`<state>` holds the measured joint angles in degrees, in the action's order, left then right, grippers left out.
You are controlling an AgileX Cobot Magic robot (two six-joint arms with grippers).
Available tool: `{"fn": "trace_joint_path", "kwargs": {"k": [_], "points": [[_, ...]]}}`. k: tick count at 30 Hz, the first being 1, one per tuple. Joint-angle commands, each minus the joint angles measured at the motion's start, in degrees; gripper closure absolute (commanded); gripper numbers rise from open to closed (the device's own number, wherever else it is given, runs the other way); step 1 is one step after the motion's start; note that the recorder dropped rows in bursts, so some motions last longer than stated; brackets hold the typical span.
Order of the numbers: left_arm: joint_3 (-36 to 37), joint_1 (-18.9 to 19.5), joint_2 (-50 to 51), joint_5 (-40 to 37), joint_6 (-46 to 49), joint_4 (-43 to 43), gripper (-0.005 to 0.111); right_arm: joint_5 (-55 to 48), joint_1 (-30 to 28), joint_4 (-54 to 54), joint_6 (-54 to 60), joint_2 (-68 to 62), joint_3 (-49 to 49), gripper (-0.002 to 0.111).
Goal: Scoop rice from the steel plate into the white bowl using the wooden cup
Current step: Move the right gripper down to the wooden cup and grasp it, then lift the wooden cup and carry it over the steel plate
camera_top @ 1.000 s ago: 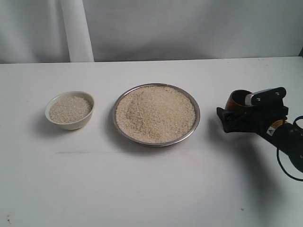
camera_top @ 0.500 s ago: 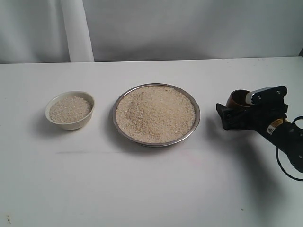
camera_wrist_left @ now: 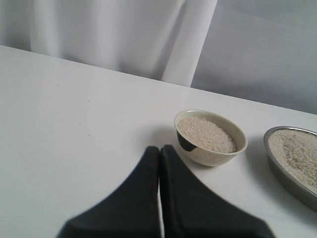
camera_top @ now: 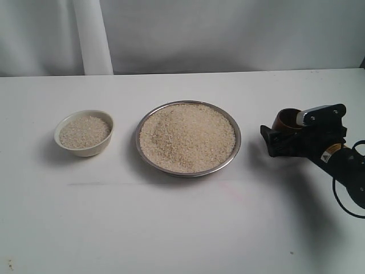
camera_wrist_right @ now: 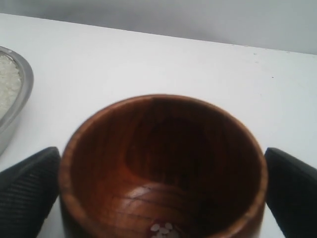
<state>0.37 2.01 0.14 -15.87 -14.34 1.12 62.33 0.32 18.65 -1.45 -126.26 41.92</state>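
Observation:
The steel plate (camera_top: 149, 161) sits mid-table, heaped with rice (camera_top: 187, 137). To its left stands the white bowl (camera_top: 85, 151), also filled with rice (camera_top: 84, 131). The wooden cup (camera_top: 287, 120) is right of the plate, upright, with my right gripper (camera_top: 293, 129) open around it. In the right wrist view the cup (camera_wrist_right: 163, 148) fills the frame between both fingers (camera_wrist_right: 29, 191), with a few grains (camera_wrist_right: 161, 229) at its bottom. My left gripper (camera_wrist_left: 159, 149) is shut with nothing in it, hanging short of the bowl (camera_wrist_left: 208, 156). It does not show in the exterior view.
A white curtain and a pale post (camera_top: 94, 37) stand behind the table's back edge. The plate's rim shows in both wrist views (camera_wrist_left: 277, 163) (camera_wrist_right: 25, 84). The right arm's cable (camera_top: 348, 200) loops near the table's right edge.
The right gripper has shifted slightly up, and the cup has barely moved. Plate, bowl and rice have not moved.

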Motion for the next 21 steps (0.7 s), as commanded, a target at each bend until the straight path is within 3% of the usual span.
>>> {"fn": "trace_joint_path", "kwargs": {"k": [1, 12, 21], "points": [[-0.4, -0.3, -0.1, 0.6, -0.2, -0.1, 0.107, 0.0, -0.3, -0.2, -0.1, -0.2, 0.2, 0.003], [-0.4, -0.3, -0.1, 0.6, -0.2, -0.1, 0.107, -0.1, -0.3, -0.3, -0.1, -0.2, 0.2, 0.006], [-0.4, -0.3, -0.1, 0.6, -0.2, -0.1, 0.107, -0.4, -0.3, -0.2, -0.2, -0.2, 0.2, 0.053]]}}
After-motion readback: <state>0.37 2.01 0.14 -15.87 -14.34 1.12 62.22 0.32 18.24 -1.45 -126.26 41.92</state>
